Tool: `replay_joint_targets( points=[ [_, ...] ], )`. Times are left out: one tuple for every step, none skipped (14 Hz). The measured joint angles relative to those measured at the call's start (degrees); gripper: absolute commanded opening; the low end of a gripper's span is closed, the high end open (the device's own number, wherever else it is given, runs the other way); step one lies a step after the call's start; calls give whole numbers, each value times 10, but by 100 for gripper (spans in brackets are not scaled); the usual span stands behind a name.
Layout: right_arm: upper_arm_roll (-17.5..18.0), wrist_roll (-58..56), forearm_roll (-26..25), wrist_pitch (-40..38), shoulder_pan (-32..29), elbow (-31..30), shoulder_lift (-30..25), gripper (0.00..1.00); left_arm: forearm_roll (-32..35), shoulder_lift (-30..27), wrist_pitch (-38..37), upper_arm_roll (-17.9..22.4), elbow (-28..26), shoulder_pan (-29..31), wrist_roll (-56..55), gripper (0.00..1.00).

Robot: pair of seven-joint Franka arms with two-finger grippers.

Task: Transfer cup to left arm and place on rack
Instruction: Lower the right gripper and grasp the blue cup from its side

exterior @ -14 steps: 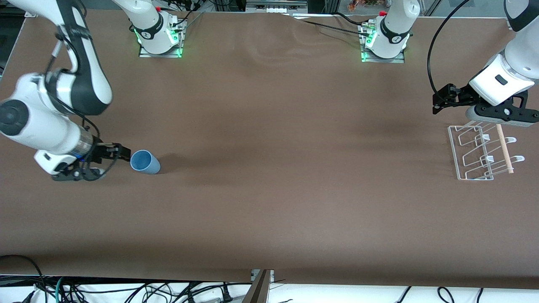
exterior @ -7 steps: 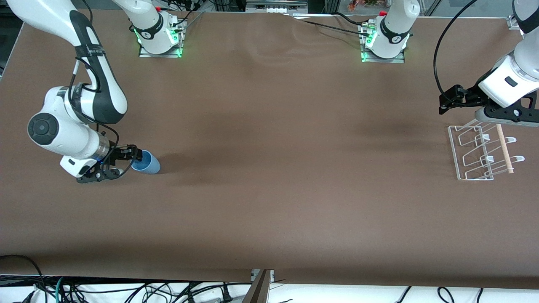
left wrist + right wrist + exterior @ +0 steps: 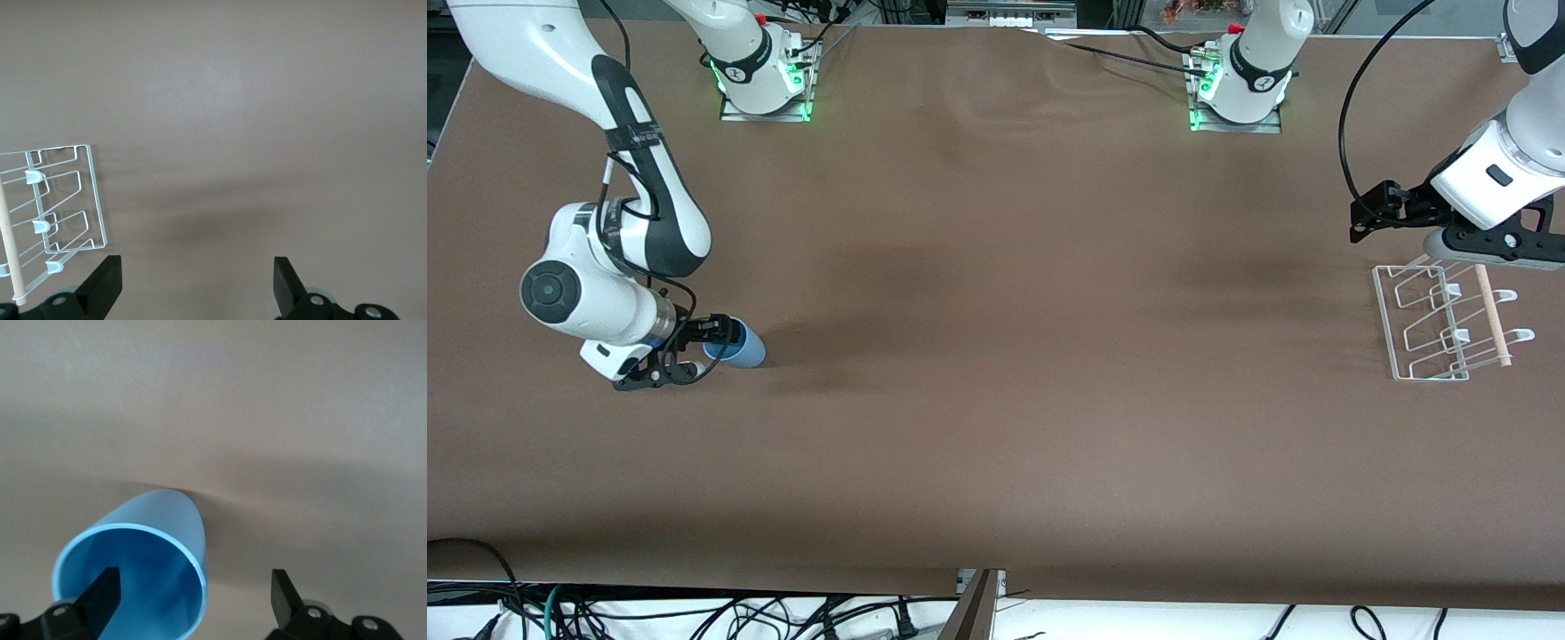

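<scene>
The cup point(image 3: 740, 348) stands upright at the right arm's end of the table, one finger of the spread right gripper point(image 3: 713, 342) inside its mouth, so a careless squeeze could tip it over, while the left gripper point(image 3: 1483, 244), also spread, waits over the table beside the rack point(image 3: 1440, 324).

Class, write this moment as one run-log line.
right gripper: open, one finger inside rim of cup, standing upright | left gripper: open, over table beside rack | handover: not yet
</scene>
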Motion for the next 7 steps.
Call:
replay_joint_targets(
  points=[
    [0, 0, 0, 1, -1, -2, 6, 99, 0, 0, 0, 0, 0, 0, 0, 100],
    [0, -1, 0, 4, -2, -4, 12, 90, 0, 0, 0, 0, 0, 0, 0, 100],
    [0, -1, 0, 22, -2, -10, 18, 54, 0, 0, 0, 0, 0, 0, 0, 100],
    [0, -1, 0, 51, -2, -17, 22, 19, 0, 0, 0, 0, 0, 0, 0, 100],
    [0, -1, 0, 72, -2, -25, 25, 0, 0, 0, 0, 0, 0, 0, 0, 100],
    [0, -1, 0, 85, -2, -29, 26, 0, 0, 0, 0, 0, 0, 0, 0, 100],
    [0, -1, 0, 86, -2, -29, 26, 0, 0, 0, 0, 0, 0, 0, 0, 100]
  ],
)
